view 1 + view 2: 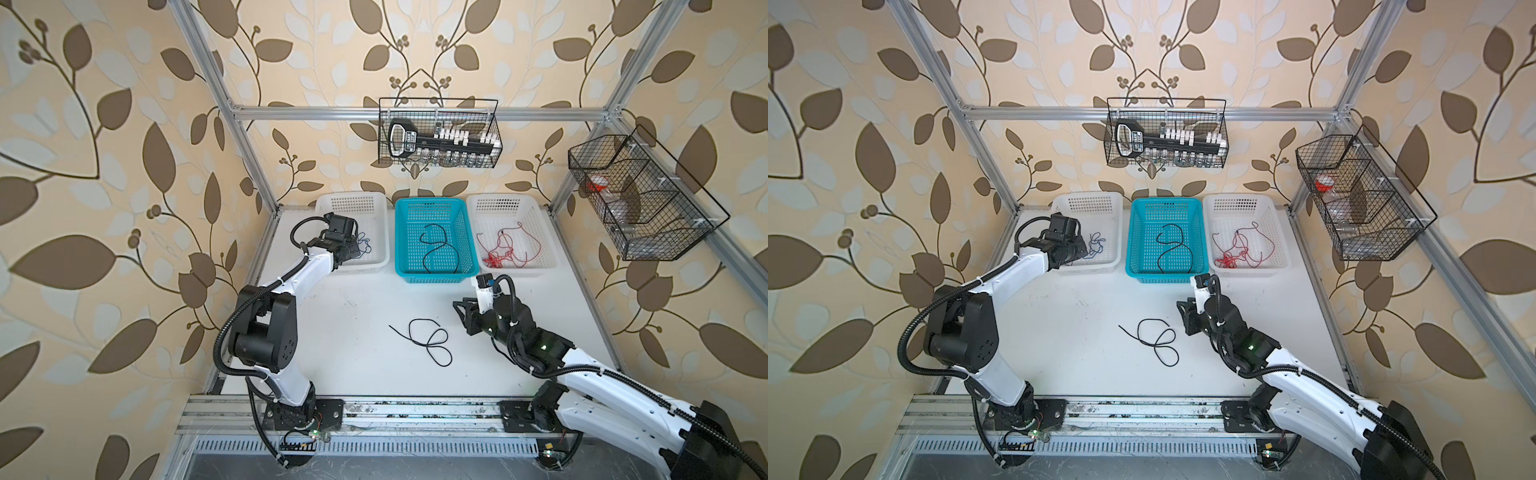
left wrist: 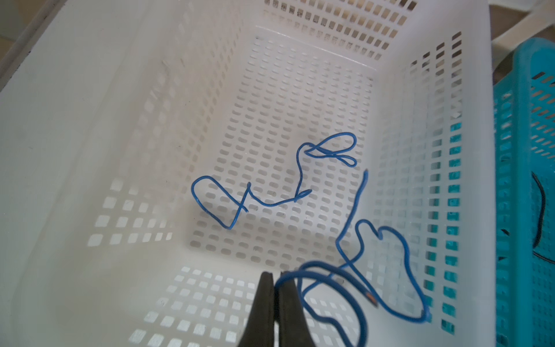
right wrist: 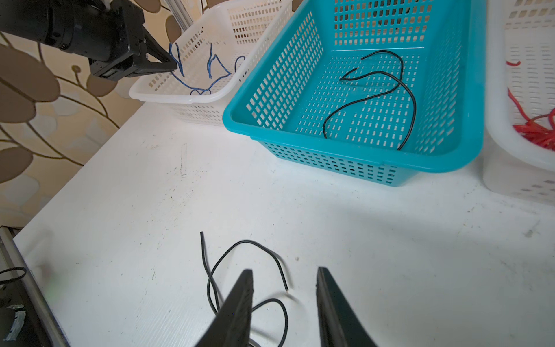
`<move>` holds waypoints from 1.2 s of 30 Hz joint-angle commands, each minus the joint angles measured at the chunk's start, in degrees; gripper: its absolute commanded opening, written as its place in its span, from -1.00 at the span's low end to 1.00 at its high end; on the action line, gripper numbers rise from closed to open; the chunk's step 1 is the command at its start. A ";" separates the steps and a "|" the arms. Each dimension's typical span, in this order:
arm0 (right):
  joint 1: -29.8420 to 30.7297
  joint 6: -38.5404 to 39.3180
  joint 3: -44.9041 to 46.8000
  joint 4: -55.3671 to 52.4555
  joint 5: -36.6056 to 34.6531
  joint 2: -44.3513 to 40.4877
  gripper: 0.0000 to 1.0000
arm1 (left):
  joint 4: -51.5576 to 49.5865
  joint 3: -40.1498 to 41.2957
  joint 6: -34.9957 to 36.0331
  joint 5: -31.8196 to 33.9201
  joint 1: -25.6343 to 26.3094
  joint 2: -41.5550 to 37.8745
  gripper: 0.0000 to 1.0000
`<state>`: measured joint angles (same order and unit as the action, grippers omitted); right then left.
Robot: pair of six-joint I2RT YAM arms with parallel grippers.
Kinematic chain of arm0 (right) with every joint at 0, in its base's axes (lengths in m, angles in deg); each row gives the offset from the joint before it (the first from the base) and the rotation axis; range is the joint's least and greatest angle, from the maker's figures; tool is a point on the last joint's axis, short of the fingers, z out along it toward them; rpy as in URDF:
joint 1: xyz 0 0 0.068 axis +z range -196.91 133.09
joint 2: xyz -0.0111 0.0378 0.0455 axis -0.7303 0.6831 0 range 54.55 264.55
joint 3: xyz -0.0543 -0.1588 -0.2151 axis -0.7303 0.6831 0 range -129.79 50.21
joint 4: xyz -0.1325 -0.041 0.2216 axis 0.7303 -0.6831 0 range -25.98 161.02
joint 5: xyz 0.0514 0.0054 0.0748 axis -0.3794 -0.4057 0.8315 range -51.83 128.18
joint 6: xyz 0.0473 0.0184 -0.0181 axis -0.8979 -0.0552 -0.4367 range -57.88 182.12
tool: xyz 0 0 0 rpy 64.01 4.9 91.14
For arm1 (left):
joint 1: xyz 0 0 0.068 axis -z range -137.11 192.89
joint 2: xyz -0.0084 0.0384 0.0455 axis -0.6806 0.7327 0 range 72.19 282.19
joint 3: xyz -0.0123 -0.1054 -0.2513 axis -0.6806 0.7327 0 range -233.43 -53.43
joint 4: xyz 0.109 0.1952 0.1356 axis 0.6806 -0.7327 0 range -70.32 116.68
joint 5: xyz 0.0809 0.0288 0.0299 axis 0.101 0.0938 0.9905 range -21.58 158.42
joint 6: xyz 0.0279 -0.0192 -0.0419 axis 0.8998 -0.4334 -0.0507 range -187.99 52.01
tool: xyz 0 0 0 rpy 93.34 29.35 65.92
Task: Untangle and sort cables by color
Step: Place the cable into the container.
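worktop: white board (image 1: 332, 345), scuffed and speckled with dark marks; mostly bare
front rail: metal rail (image 1: 374, 411) along the near edge, both arm bases mounted on it
walls: beige wallpaper (image 1: 104, 124) with big brown leaves, on three sides
frame: aluminium bars (image 1: 332, 111) up the corners and across the back
back wire basket: black mesh (image 1: 440, 160) hung on the back bar, a black tool with white pieces inside
side wire basket: black mesh (image 1: 640, 199) hung on the right bar, divided; contents too blurred to tell
left white basket: perforated plastic (image 1: 361, 208), back left of the worktop
teal basket: (image 1: 430, 200) in the middle of the row, just beside both white ones
right white basket: (image 1: 511, 199) back right
blue cables: one kinked cable (image 2: 270, 204) on the left white basket's floor; a second blue cable (image 2: 404, 246) hangs over that basket
red cables: tangled bunch (image 1: 505, 249) in the right white basket
black cable in basket: (image 3: 375, 72) loose curve on the teal basket's floor
black cable on worktop: (image 1: 430, 343) looped over itself, mid worktop, well apart from the baskets
left arm: (image 1: 291, 274) reaches over the left white basket
left jaws: closed tight, pinching the second blue cable
right arm: (image 1: 602, 386) low over the worktop
right jaws: partly open, holding nothing, well above the worktop, to the right of the black cable
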<state>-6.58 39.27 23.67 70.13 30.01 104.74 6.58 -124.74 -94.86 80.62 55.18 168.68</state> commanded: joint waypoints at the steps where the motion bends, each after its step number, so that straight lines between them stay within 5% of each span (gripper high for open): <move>1: -0.10 0.80 1.06 -0.09 0.07 0.86 -0.27 | -2.33 -3.13 -0.11 0.40 -0.52 0.99 -0.90; 12: -0.17 0.92 0.53 -1.38 -0.01 2.16 -0.27 | -3.52 -4.01 0.32 0.68 -0.47 1.50 -0.47; 20: -0.13 1.56 0.31 -4.08 1.58 4.14 -0.20 | -0.97 -1.05 0.36 -2.10 -0.52 -4.69 0.06; 28: 0.11 -0.10 -0.28 -9.04 1.97 6.73 -0.09 | 1.35 6.92 -1.46 -6.01 1.19 -16.35 0.98; 36: 1.39 -2.04 1.13 -9.30 5.06 8.47 -0.05 | 3.25 17.50 -4.67 -7.45 5.31 -27.70 0.98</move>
<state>-5.90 38.77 23.67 61.74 33.31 112.87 8.00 -110.18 -97.24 74.83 59.55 143.76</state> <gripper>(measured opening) 0.470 0.988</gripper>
